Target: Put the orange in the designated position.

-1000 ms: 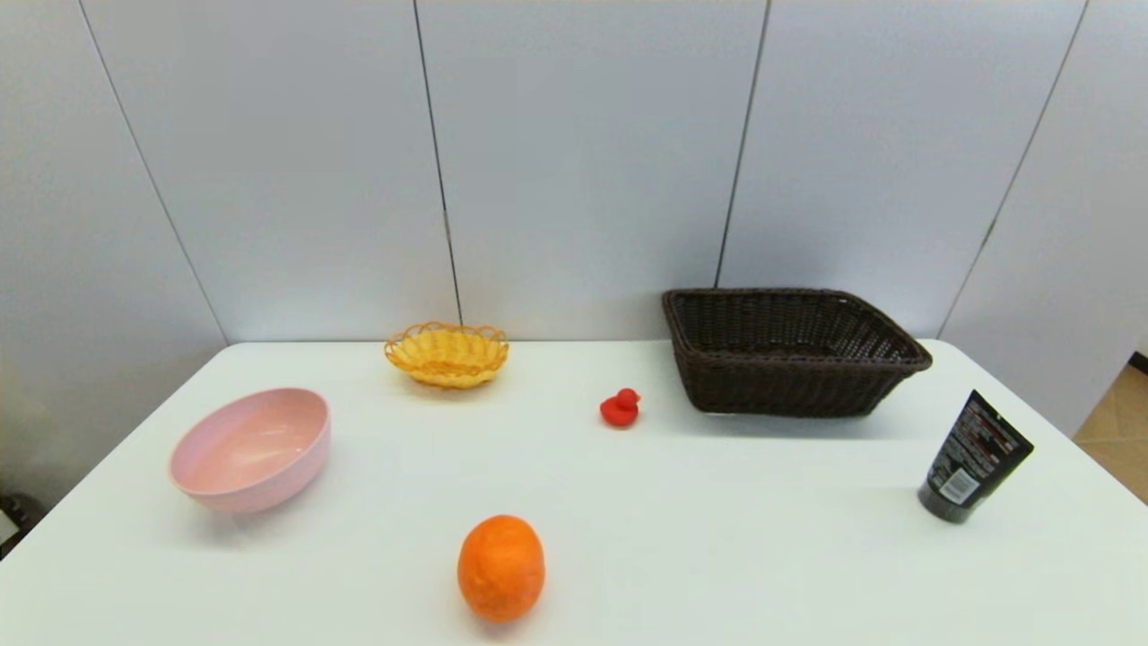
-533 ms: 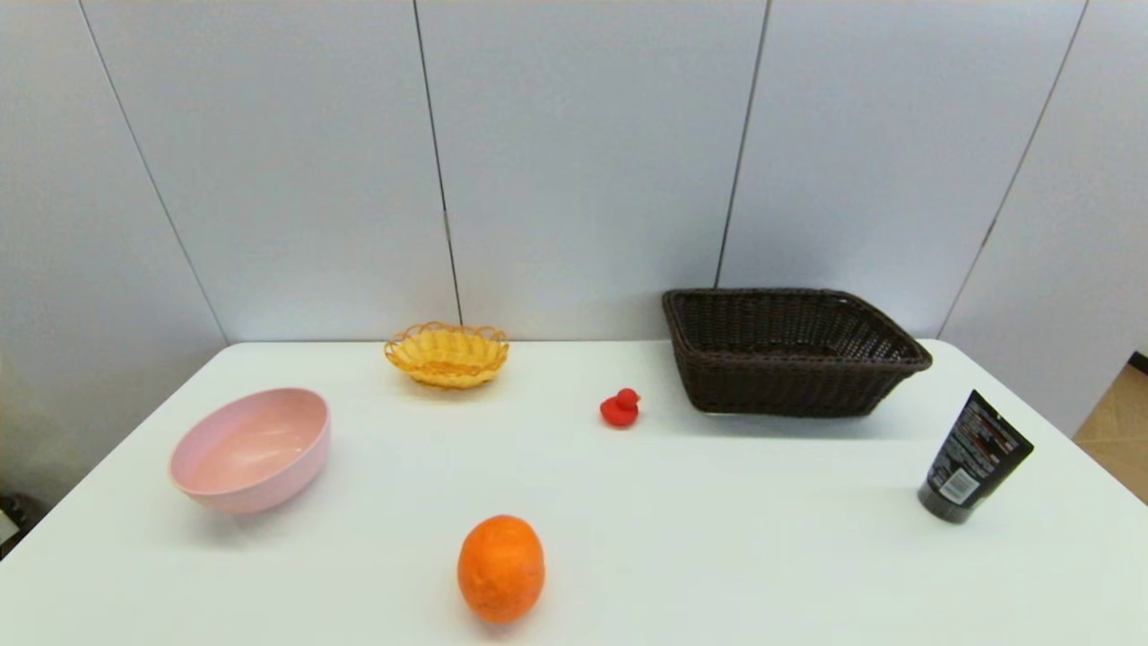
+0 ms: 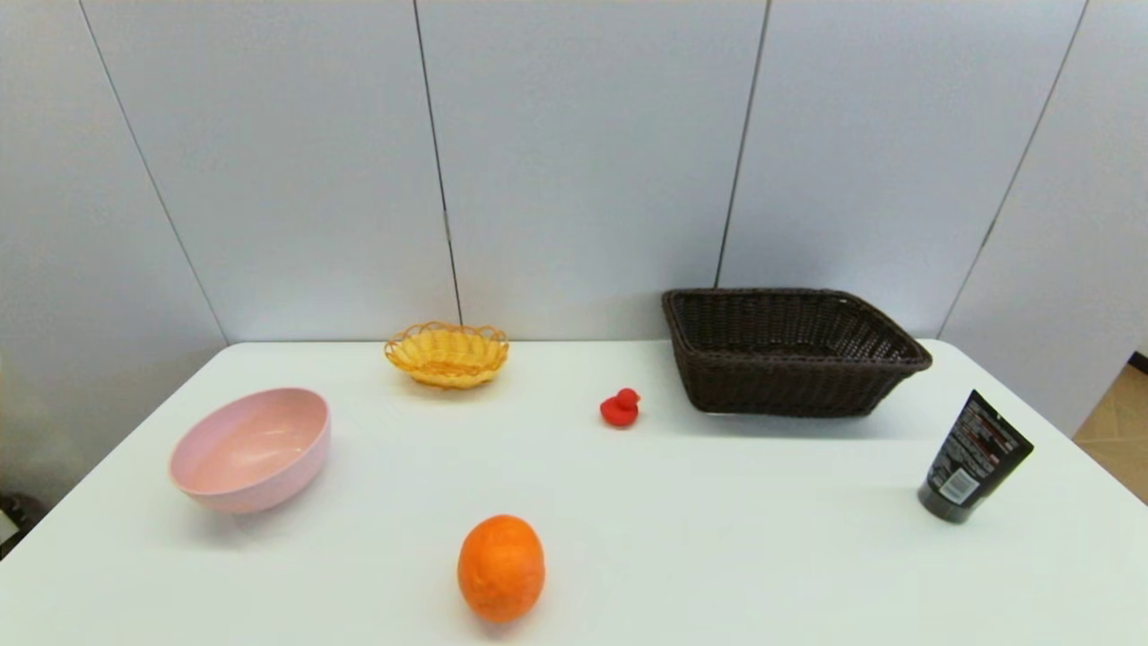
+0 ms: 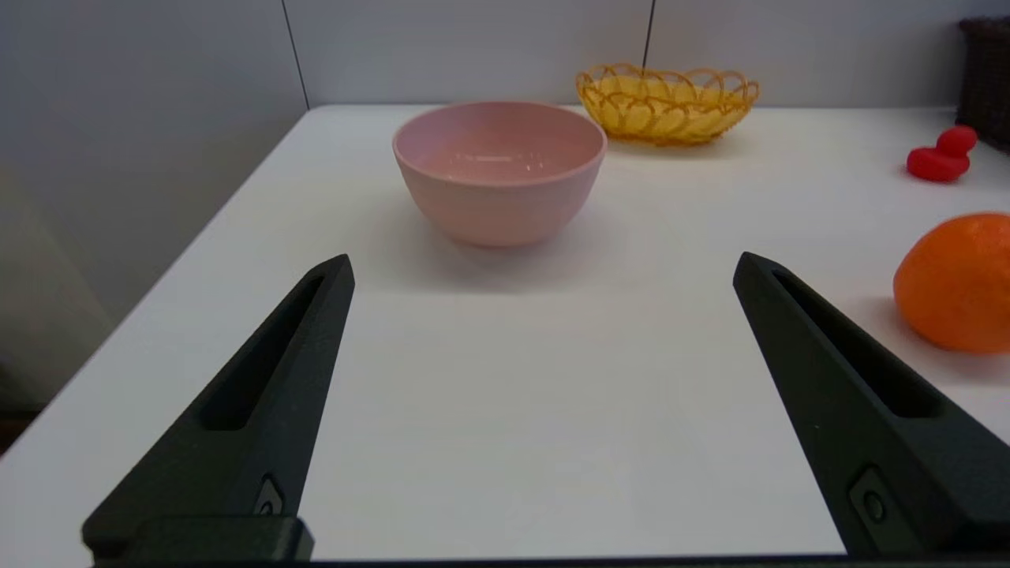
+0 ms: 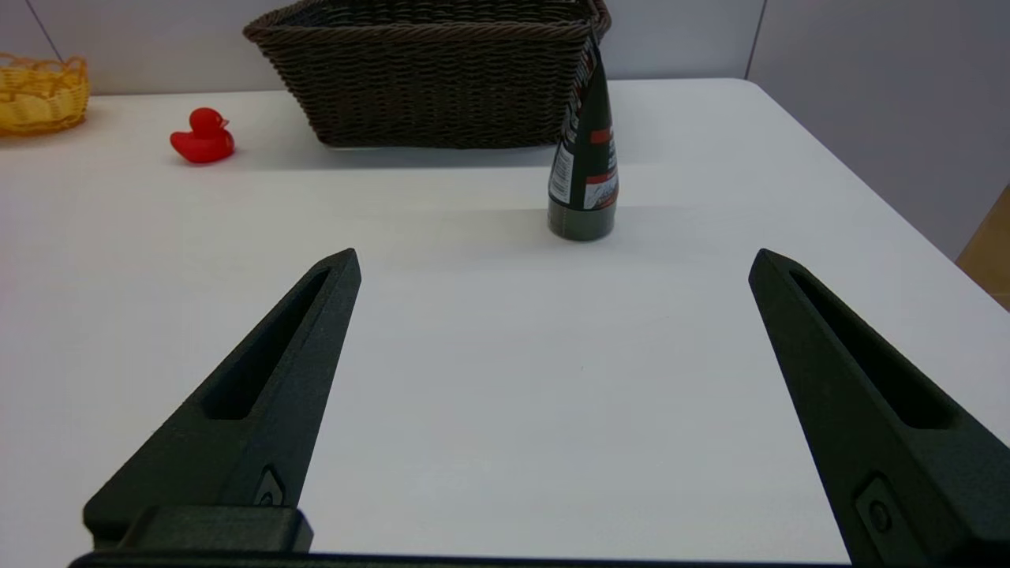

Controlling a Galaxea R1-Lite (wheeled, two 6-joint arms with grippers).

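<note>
Orange sits alone at the near centre of the white table, touching nothing, with neither arm in the head view. We find the left gripper low over the table's near left part, fingers spread wide and holding nothing; the right gripper is likewise wide and empty over the near right part.

We judge the fruit firm, moderately heavy and free to roll. Its dimpled peel should offer fair friction. We would grip it across the widest girth, with the fingers level.

The left wrist view shows the fruit just beyond that gripper's one finger, with the pink bowl ahead. The right wrist view misses the fruit entirely, showing only the black tube, brown basket, red duck and part of the yellow basket.
</note>
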